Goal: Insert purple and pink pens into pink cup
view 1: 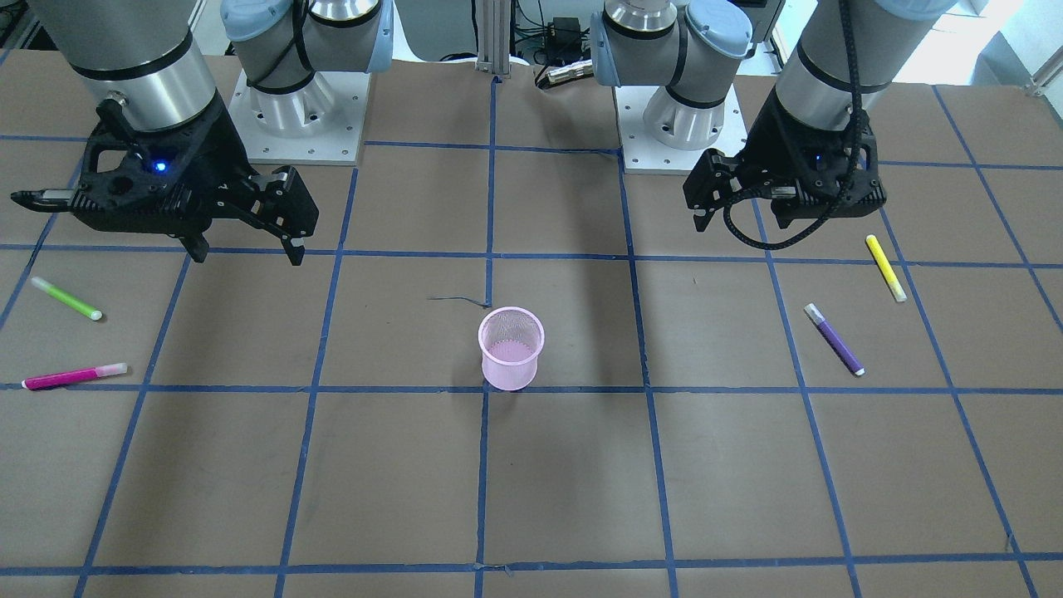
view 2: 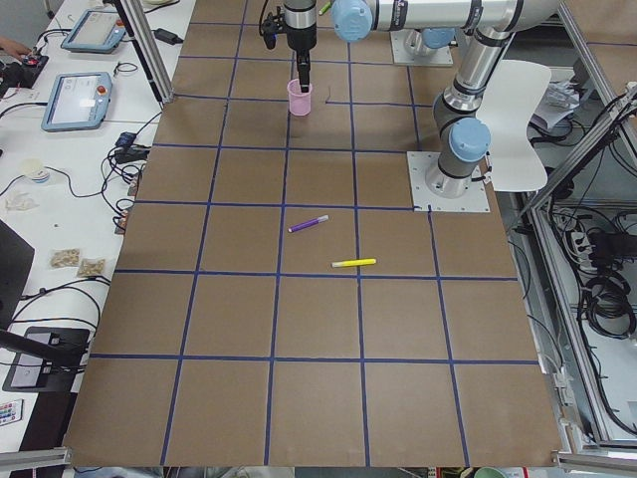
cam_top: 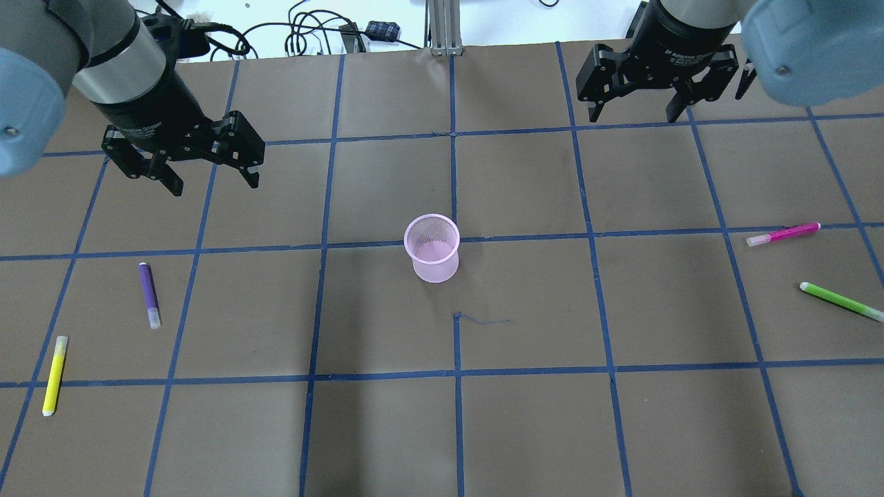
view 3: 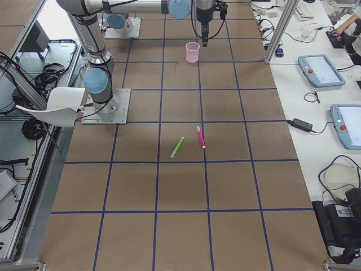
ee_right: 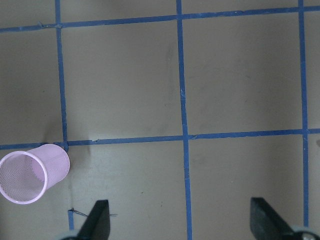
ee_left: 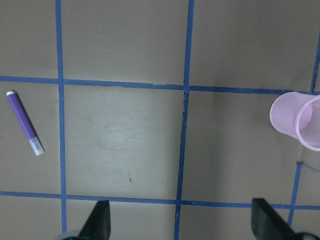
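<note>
The pink mesh cup [cam_top: 433, 248] stands upright at the table's middle; it also shows in the front view [view 1: 511, 349]. The purple pen [cam_top: 148, 293] lies on the robot's left side, also seen in the left wrist view [ee_left: 25, 122]. The pink pen [cam_top: 784, 234] lies on the robot's right side, also in the front view [view 1: 73, 376]. My left gripper [cam_top: 214, 183] hovers open and empty, beyond the purple pen. My right gripper [cam_top: 632, 114] hovers open and empty, far from the pink pen. The cup looks empty.
A yellow pen [cam_top: 54, 375] lies near the purple pen on the left. A green pen [cam_top: 841, 301] lies near the pink pen on the right. Brown table [cam_top: 525, 414] has a blue tape grid. Arm bases [view 1: 299, 108] stand at the robot's edge.
</note>
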Controlling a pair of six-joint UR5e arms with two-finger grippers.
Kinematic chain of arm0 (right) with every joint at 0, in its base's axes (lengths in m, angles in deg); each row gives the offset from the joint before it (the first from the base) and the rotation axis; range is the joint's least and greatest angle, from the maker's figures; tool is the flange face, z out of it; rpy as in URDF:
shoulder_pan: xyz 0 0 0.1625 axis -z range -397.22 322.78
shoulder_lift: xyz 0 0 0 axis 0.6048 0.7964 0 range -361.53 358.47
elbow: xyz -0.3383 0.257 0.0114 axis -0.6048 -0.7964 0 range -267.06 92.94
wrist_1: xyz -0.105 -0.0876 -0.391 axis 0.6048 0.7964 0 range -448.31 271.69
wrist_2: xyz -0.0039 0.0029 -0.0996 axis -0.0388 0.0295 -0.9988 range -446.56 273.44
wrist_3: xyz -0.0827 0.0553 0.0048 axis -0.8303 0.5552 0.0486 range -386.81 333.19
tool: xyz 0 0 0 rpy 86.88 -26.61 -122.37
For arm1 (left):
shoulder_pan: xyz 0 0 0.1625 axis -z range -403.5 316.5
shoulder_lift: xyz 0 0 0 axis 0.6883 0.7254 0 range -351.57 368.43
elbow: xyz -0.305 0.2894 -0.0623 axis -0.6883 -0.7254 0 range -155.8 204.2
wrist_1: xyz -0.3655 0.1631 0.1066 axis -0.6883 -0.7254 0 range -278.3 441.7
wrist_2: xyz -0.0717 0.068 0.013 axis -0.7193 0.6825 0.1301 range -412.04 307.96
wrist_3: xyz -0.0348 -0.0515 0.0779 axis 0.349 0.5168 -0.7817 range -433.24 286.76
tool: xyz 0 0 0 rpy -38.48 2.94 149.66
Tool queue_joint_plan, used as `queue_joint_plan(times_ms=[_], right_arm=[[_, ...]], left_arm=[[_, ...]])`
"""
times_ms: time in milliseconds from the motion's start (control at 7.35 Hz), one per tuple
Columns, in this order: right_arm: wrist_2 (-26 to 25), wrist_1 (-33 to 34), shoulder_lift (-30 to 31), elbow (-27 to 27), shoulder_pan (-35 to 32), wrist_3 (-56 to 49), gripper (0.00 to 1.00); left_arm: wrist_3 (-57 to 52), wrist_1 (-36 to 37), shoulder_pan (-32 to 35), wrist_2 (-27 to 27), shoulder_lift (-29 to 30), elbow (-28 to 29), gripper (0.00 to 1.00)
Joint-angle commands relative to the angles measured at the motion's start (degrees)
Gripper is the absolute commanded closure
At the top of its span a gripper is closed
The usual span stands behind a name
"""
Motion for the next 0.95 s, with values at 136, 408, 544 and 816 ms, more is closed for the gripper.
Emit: queue_joint_plan(times_ms=[136, 408, 544, 816], right_arm=[[0.17, -0.22, -0.01, -0.08, 0.36, -0.5, 0.0], [-0.61, -0.75, 0.34, -0.17, 0.62, -0.5, 0.0], [-0.44, -1.01, 0.34, 0.36, 1.76, -3.81, 0.0], [-0.17, -1.8, -0.01, 0.97, 7.97, -20.71, 0.0]], left_arm=[[0.04, -0.15, -0.35, -0.02, -0.01, -0.09, 0.0], [0.04, -0.32, -0.35, 0.07, -0.01, -0.35, 0.0], [0.57, -0.06, -0.35, -0.02, -0.01, -0.62, 0.0], [0.04, -0.24, -0.44, 0.07, -0.01, -0.71, 0.0]])
